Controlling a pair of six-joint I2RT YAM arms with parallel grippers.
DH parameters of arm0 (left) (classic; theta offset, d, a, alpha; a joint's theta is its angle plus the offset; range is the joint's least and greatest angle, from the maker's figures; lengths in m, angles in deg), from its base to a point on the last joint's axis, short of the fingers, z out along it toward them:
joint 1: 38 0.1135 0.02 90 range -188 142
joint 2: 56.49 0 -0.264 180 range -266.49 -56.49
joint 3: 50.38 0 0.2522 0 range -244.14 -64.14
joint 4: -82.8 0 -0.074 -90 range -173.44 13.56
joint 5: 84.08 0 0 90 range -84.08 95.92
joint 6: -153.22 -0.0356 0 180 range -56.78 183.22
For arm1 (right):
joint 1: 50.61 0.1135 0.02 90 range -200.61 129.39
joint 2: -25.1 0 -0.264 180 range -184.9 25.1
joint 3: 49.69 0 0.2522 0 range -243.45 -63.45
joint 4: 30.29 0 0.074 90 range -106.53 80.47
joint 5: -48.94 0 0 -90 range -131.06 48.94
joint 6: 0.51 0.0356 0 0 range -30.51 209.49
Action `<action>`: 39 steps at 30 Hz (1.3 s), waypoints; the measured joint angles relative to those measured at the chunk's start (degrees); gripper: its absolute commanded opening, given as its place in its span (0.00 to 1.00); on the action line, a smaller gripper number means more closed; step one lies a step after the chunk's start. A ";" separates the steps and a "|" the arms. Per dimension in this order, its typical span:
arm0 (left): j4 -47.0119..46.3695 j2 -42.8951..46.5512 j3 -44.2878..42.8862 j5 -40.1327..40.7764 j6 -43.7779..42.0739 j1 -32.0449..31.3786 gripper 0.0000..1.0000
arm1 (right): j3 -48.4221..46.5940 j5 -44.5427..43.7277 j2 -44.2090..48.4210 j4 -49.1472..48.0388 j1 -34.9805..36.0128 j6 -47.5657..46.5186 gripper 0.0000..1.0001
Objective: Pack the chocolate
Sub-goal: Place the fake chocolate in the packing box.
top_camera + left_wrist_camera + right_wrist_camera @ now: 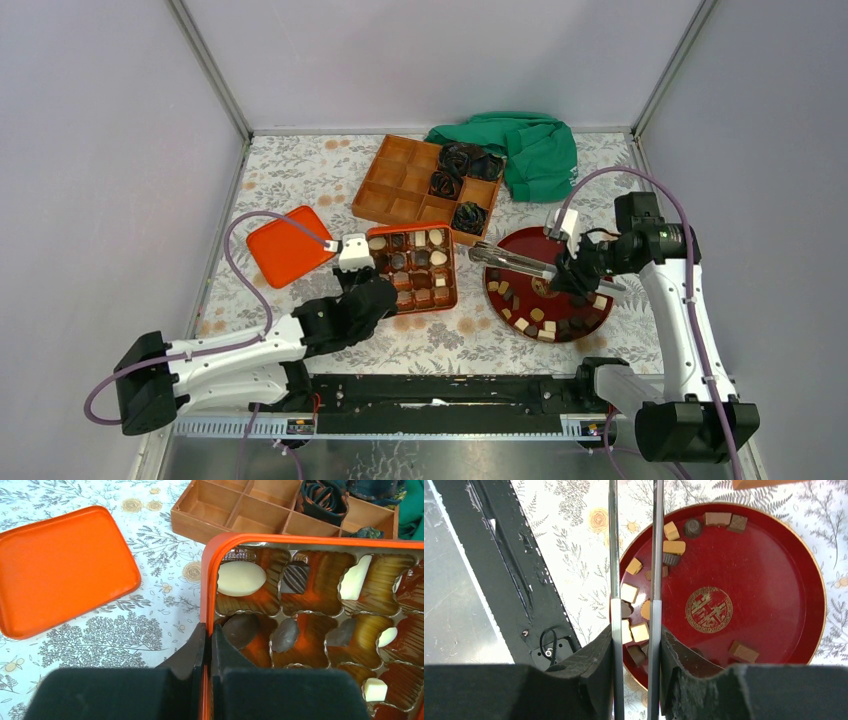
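Flat glossy orange lid [60, 565] sits far left, floral tablecloth [300, 180] free all round it. Left gripper [206, 650] is pinched tight on the left rim of the rounded orange box [310, 541]. Its ribbed gold pockets hold some chocolate [241, 578]. The rest lies loose along the round red plate's [764, 580] left and near rim, under thin metal tongs [657, 555] squeezed by the right gripper [636, 640].
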 measured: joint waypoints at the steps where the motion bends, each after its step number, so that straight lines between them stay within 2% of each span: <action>1: -0.28 0.17 0.37 0.68 -0.24 -0.07 0.00 | -0.07 0.26 0.28 -0.09 0.42 -0.09 0.05; 6: 0.81 0.31 0.50 0.92 0.72 -0.22 0.00 | -0.07 0.92 2.23 -2.01 5.53 0.17 0.06; 10: 9.84 -2.86 -4.81 -1.29 7.26 -0.20 0.00 | -0.04 -0.24 2.49 -5.70 12.85 2.67 0.06; 15: 17.29 -7.65 -10.45 -9.46 15.08 0.94 0.00 | -0.09 -2.29 -0.22 -8.81 19.45 4.35 0.06; 19: 20.90 -10.16 -10.88 -16.06 19.06 2.99 0.00 | -0.09 -6.95 -4.83 -10.86 26.82 5.01 0.06; 23: 23.96 -12.04 -10.88 -19.58 21.55 4.17 0.00 | -0.09 -11.43 -8.90 -12.28 33.90 5.46 0.06; 27: 24.83 -12.96 -10.88 -21.57 23.45 4.31 0.00 | -0.09 -14.12 -10.97 -14.03 37.88 6.51 0.07; 33: 25.00 -13.40 -10.88 -23.04 24.98 4.33 0.00 | -0.09 -17.57 -13.44 -18.03 40.35 9.27 0.19; 39: 24.98 -13.40 -10.88 -23.82 25.73 4.44 0.00 | -0.07 -19.67 -15.41 -20.44 42.16 11.13 0.43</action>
